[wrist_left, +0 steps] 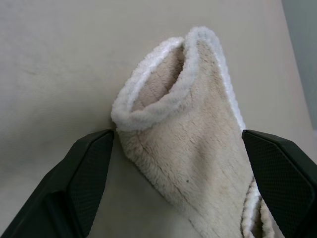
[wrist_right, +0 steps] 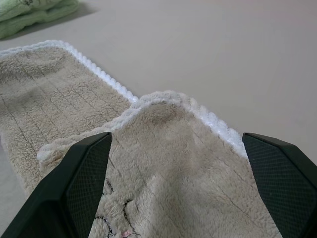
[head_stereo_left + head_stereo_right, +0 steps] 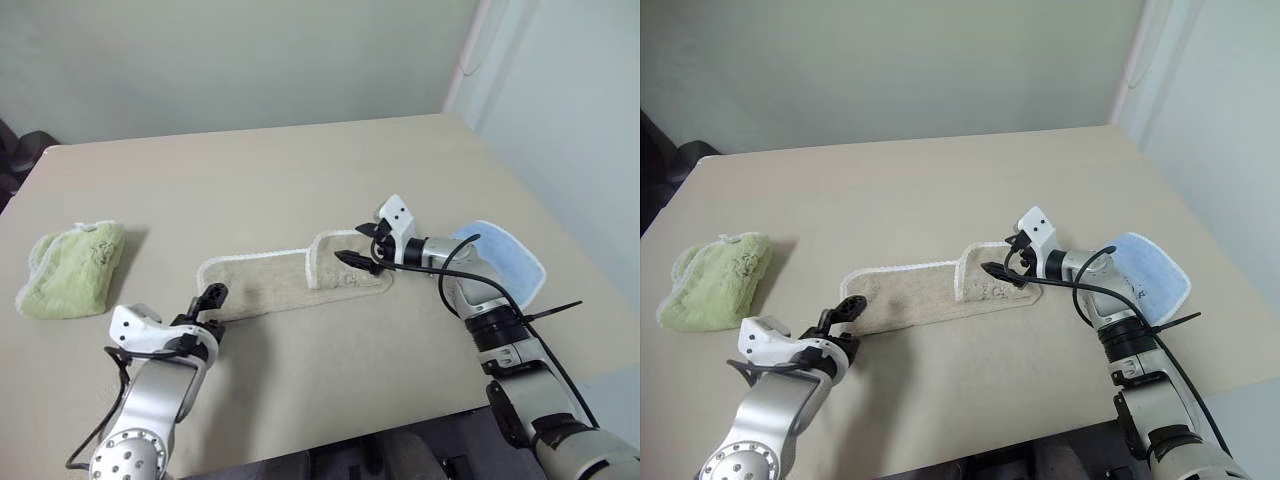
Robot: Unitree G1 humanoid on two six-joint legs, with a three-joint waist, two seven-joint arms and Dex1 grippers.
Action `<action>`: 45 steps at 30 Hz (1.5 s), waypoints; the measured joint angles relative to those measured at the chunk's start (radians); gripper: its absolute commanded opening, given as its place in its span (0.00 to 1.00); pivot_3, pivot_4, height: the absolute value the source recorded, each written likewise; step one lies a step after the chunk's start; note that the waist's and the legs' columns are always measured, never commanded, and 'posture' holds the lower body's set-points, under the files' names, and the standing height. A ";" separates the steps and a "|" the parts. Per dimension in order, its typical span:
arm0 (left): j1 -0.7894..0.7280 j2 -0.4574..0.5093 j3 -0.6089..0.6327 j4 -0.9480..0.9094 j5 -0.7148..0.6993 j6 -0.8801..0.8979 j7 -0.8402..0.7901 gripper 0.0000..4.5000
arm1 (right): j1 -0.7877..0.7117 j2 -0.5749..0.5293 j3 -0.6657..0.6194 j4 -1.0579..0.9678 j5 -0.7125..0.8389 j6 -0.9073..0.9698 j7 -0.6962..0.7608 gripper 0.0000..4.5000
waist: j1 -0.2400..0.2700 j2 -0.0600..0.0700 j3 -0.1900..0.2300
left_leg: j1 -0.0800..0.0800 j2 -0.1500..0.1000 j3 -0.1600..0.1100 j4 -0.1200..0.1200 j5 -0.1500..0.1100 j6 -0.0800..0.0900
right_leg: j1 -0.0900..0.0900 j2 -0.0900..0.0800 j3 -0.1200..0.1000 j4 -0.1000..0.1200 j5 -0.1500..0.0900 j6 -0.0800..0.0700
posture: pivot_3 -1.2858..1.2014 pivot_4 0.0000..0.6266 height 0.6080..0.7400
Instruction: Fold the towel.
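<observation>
- The beige towel (image 3: 290,280) is spread as a long strip in the middle of the tan table (image 3: 300,170), with its right end folded over
- Its left end is seen just in front of the left gripper (image 3: 207,305), between the wide-apart black fingers (image 1: 81,173), which do not pinch it
- The folded right end lies under the right gripper (image 3: 362,250), between its fingers (image 2: 79,178)
- Those fingers are spread wide too, and nothing is held
- A green folded towel (image 3: 72,268) is seen well to the left
- A light blue towel (image 3: 510,255) lies behind the right arm
</observation>
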 measured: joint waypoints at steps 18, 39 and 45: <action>-0.075 -0.032 -0.004 0.119 0.037 0.012 -0.042 0.37 | 0.017 -0.002 -0.001 -0.015 -0.017 0.012 -0.017 1.00 | -0.002 0.000 0.001 | 0.000 0.000 0.000 0.000 0.000 0.000 | 0.000 0.000 0.000 0.000 0.000 0.000 | 0.52 0.24 1.00; -0.263 0.253 -0.087 0.021 0.132 0.184 -0.352 0.01 | 0.053 -0.053 -0.095 -0.095 0.032 0.084 -0.037 1.00 | 0.014 -0.008 0.007 | -0.001 -0.002 0.000 0.002 0.002 0.000 | 0.001 -0.001 0.000 0.000 0.001 -0.001 | 0.52 0.24 1.00; -0.374 0.403 -0.235 0.029 0.213 0.335 -0.635 0.01 | 0.048 -0.097 -0.231 -0.096 0.071 0.112 -0.102 1.00 | 0.015 -0.008 0.007 | -0.001 -0.002 -0.001 0.000 0.001 -0.001 | -0.001 -0.001 -0.001 0.001 0.001 -0.002 | 0.52 0.24 1.00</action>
